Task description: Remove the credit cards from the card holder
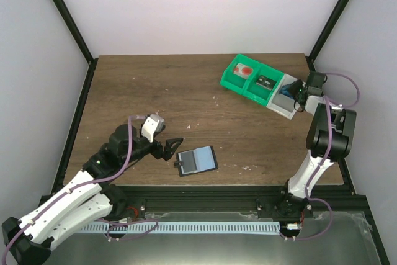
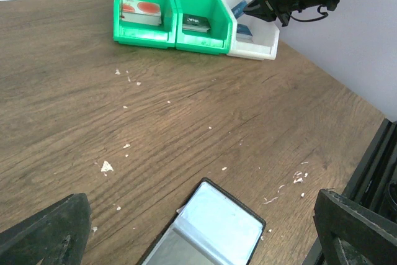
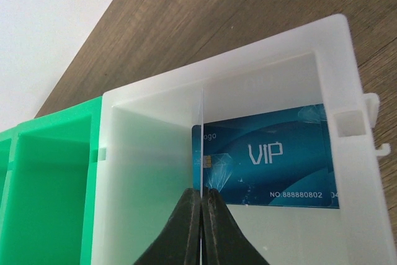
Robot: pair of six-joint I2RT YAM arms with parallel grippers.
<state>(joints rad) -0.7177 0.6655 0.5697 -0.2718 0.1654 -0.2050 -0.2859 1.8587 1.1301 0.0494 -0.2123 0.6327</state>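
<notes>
Holder [image 1: 196,161] lies flat on the counter [image 1: 155,91] near its front edge in the top view. The left jaws stand wide just beside its tabbed end. The right jaws hang over the white tray [image 1: 279,108] next to two green trays [image 1: 231,74].

Left wrist: the holder shows pale face up, low between the spread fingers [image 2: 46,234].

Right wrist: the jaws pinch a card [image 3: 202,134], seen edge-on and probably upright, above a blue VIP card [image 3: 273,162] lying in the white tray.

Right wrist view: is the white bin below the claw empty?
No, a blue VIP card lies flat in the white bin, behind the thin card pinched edge-on in the right claw.
</notes>
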